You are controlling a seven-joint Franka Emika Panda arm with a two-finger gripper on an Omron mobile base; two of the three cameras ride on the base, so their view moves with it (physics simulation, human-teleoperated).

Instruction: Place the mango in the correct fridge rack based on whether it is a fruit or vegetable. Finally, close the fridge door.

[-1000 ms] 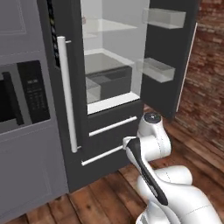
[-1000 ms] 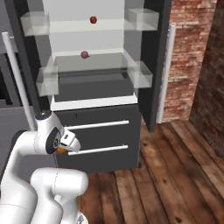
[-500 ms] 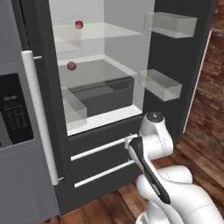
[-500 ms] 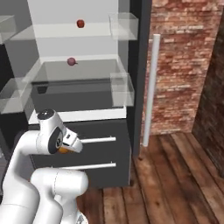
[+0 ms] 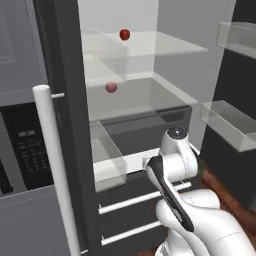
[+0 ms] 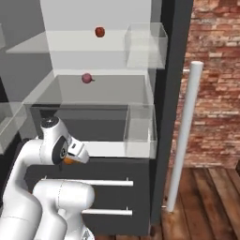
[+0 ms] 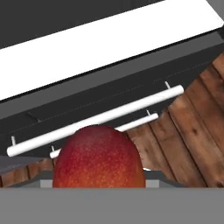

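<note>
Holding the mango (image 7: pixel 99 156) close against the hand, the gripper (image 6: pixel 71 158) sits low in front of the fridge, its jaws partly closed around the fruit. In the hand view the mango bulges red and orange at the bottom centre, with two white bar handles of the dark lower drawers (image 7: pixel 131 78) behind it and wooden floor (image 7: pixel 192 135) to the right. In the right base view a sliver of orange shows under the white hand, level with the pale ledge above the drawers.

Inside the fridge, the upper fridge rack (image 5: pixel 150 45) carries a small red fruit (image 5: pixel 124 34) near its back edge; the same fruit appears at the back of that shelf in the right base view (image 6: pixel 99 32). One shelf down, a pinkish-red ball (image 5: pixel 111 87) rests toward the back left of the lower glass shelf (image 6: pixel 112 89). Below that shelf stands a dark grey box-shaped drawer (image 5: pixel 145 125).

The fridge door (image 6: pixel 171 93) stands open at the right of the right base view, its long white bar handle (image 6: pixel 185 136) upright before a brick wall (image 6: pixel 215 84), and clear bins (image 6: pixel 140 129) hang on its inner face. The white arm (image 5: pixel 175 170) rises from the lower right of the left base view.
</note>
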